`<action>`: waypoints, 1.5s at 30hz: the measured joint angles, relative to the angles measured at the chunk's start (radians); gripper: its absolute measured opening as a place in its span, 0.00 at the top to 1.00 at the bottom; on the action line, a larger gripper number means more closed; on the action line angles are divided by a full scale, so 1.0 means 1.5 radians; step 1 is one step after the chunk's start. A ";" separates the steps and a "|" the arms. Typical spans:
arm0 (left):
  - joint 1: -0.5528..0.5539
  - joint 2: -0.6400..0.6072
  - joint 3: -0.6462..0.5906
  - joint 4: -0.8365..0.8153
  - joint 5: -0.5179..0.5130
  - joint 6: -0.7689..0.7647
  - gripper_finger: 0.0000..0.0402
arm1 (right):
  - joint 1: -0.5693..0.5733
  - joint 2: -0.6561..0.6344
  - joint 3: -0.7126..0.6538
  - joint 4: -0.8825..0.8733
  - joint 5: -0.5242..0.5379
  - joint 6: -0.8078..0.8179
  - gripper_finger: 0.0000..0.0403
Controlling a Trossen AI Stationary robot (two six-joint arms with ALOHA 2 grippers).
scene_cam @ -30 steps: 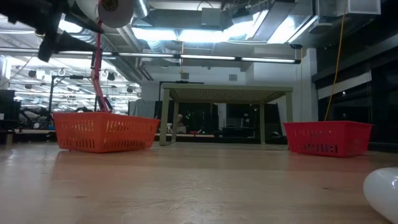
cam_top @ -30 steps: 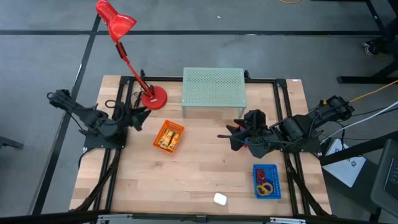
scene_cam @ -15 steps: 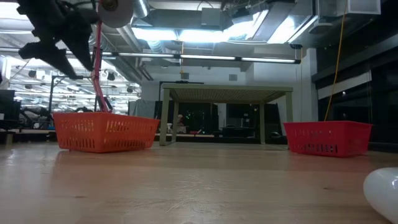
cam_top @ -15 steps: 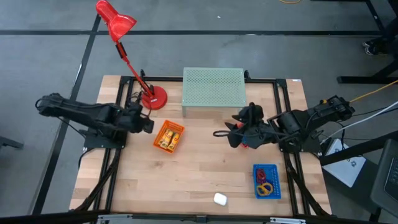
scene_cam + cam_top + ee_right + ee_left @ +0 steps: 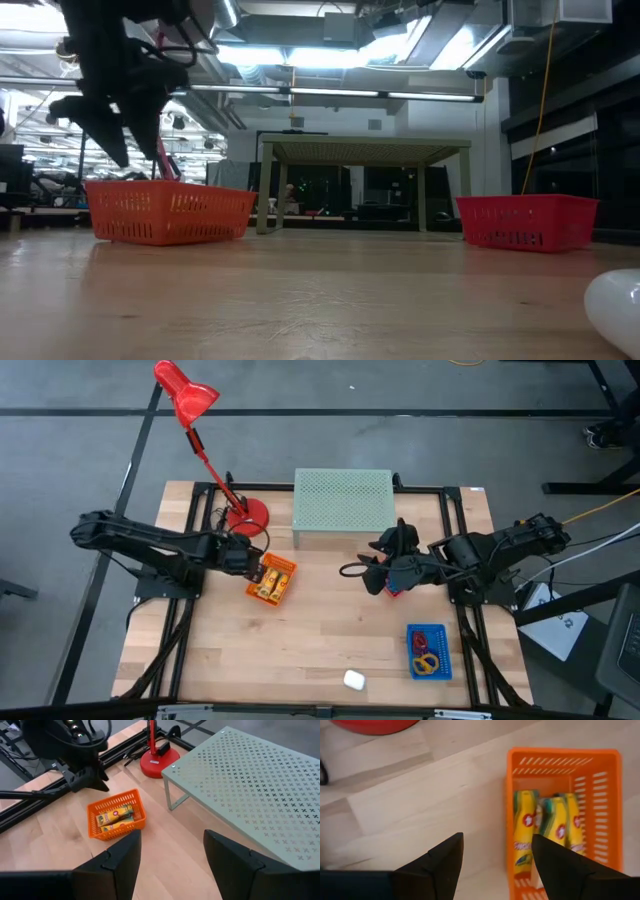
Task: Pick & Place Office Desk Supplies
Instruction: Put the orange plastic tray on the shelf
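Note:
An orange mesh basket (image 5: 271, 578) stands left of the table's middle with three yellow tubes (image 5: 545, 832) lying in it. My left gripper (image 5: 497, 865) hangs open above the basket's left edge and the bare wood beside it, pointing steeply down and touching nothing; the low view shows it (image 5: 110, 120) above the basket (image 5: 170, 212). My right gripper (image 5: 362, 572) hovers open right of centre, in front of the riser, empty. A blue basket (image 5: 428, 651) near the front right holds coloured loops. A red basket (image 5: 527, 222) stands at the right, mostly hidden under my right arm in the high view.
A pale green mesh riser (image 5: 343, 503) stands at the far middle. The red desk lamp's base (image 5: 246, 517) sits just behind the orange basket, close to my left arm. A small white object (image 5: 354, 680) lies near the front edge. Bare wood lies between the baskets.
My left gripper has sunk well down toward the orange basket and tipped from near level to pointing steeply down; it stays open. My right gripper has drifted slightly toward the table's left and rolled a little.

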 joint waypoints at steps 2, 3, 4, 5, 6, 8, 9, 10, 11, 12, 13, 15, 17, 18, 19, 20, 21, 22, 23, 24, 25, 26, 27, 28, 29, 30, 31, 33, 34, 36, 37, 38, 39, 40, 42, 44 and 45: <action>0.006 0.010 0.000 0.013 0.000 0.002 0.41 | -0.003 0.000 0.000 0.006 -0.006 -0.003 0.46; 0.009 0.015 0.000 0.013 0.001 0.007 0.41 | -0.005 0.000 0.000 0.008 -0.008 -0.005 0.46; 0.012 0.021 0.000 0.011 0.004 0.016 0.40 | -0.007 0.000 0.000 0.011 -0.008 -0.006 0.46; 0.016 0.027 0.000 0.010 0.007 0.025 0.40 | -0.009 0.000 0.000 0.013 -0.008 -0.009 0.46; 0.019 0.034 0.000 0.010 0.010 0.032 0.40 | -0.011 0.000 0.000 0.015 -0.008 -0.014 0.46; 0.026 0.048 0.000 0.008 0.020 0.047 0.40 | -0.015 0.000 0.000 0.023 -0.011 -0.021 0.46; 0.030 0.055 0.000 0.009 0.023 0.050 0.40 | -0.017 0.000 0.000 0.026 -0.011 -0.023 0.46; 0.033 0.063 0.000 0.011 0.023 0.052 0.40 | -0.018 0.000 0.000 0.026 -0.011 -0.023 0.46; 0.035 0.069 0.000 0.012 0.024 0.053 0.40 | -0.019 0.000 0.000 0.027 -0.011 -0.023 0.46; 0.038 0.076 0.000 0.012 0.026 0.055 0.40 | -0.021 0.000 0.000 0.027 -0.012 -0.023 0.46; 0.041 0.083 0.000 0.015 0.029 0.055 0.40 | -0.023 0.000 0.000 0.027 -0.013 -0.023 0.46; 0.044 0.094 0.000 0.026 0.040 0.063 0.40 | -0.024 0.000 0.000 0.027 -0.013 -0.023 0.46; 0.047 0.100 0.000 0.048 0.046 0.076 0.40 | -0.025 0.000 0.000 0.027 -0.013 -0.024 0.46; 0.047 0.104 0.000 0.061 0.049 0.077 0.40 | -0.025 0.000 0.000 0.027 -0.013 -0.024 0.46; 0.047 0.106 0.000 0.073 0.051 0.078 0.40 | -0.025 0.000 0.000 0.027 -0.013 -0.025 0.46; 0.047 0.109 0.000 0.078 0.053 0.078 0.40 | -0.024 0.000 0.000 0.027 -0.013 -0.025 0.46; 0.047 0.113 0.000 0.077 0.053 0.078 0.40 | -0.024 0.000 0.000 0.027 -0.013 -0.025 0.46; 0.047 0.119 0.000 0.074 0.053 0.077 0.40 | -0.024 0.000 0.000 0.027 -0.013 -0.025 0.46; 0.047 0.127 0.000 0.072 0.055 0.077 0.40 | -0.024 0.000 0.000 0.027 -0.013 -0.025 0.46; 0.047 0.135 0.000 0.068 0.061 0.076 0.40 | -0.024 0.000 0.000 0.027 -0.013 -0.025 0.46; 0.048 0.143 0.000 0.062 0.070 0.074 0.41 | -0.024 0.000 0.000 0.027 -0.013 -0.025 0.46; 0.048 0.152 0.000 0.056 0.082 0.073 0.41 | -0.024 0.000 0.000 0.027 -0.013 -0.026 0.46; 0.048 0.161 0.000 0.053 0.091 0.073 0.42 | -0.024 0.000 0.000 0.026 -0.013 -0.028 0.46; 0.047 0.170 0.000 0.052 0.096 0.073 0.42 | -0.024 0.000 0.000 0.026 -0.013 -0.029 0.46; 0.047 0.178 0.000 0.052 0.099 0.072 0.43 | -0.024 0.000 0.000 0.027 -0.013 -0.030 0.46; 0.047 0.185 0.000 0.054 0.101 0.072 0.44 | -0.024 0.000 0.000 0.027 -0.013 -0.031 0.46; 0.047 0.192 0.000 0.058 0.103 0.072 0.44 | -0.024 0.000 0.000 0.027 -0.013 -0.031 0.46; 0.048 0.205 0.000 0.068 0.105 0.075 0.46 | -0.024 0.000 0.000 0.027 -0.013 -0.031 0.46; 0.047 0.209 0.000 0.074 0.105 0.078 0.46 | -0.024 0.000 0.000 0.026 -0.013 -0.031 0.46; 0.047 0.216 0.000 0.082 0.106 0.077 0.48 | -0.024 0.000 0.000 0.026 -0.014 -0.031 0.46; 0.047 0.218 0.000 0.085 0.107 0.077 0.49 | -0.024 0.000 0.000 0.026 -0.014 -0.031 0.46; 0.047 0.219 0.000 0.088 0.109 0.077 0.51 | -0.024 0.000 0.000 0.026 -0.015 -0.031 0.46; 0.048 0.220 0.000 0.091 0.111 0.077 0.53 | -0.024 0.000 0.000 0.026 -0.016 -0.031 0.46; 0.047 0.220 0.000 0.092 0.112 0.077 0.55 | -0.024 0.000 0.000 0.026 -0.016 -0.031 0.46; 0.047 0.220 0.000 0.091 0.115 0.077 0.61 | -0.024 0.000 0.000 0.026 -0.016 -0.035 0.46; 0.047 0.220 0.000 0.092 0.122 0.077 0.69 | -0.024 0.000 0.000 0.026 -0.016 -0.036 0.46; 0.047 0.220 0.000 0.093 0.127 0.077 0.73 | -0.024 0.000 0.000 0.026 -0.016 -0.036 0.46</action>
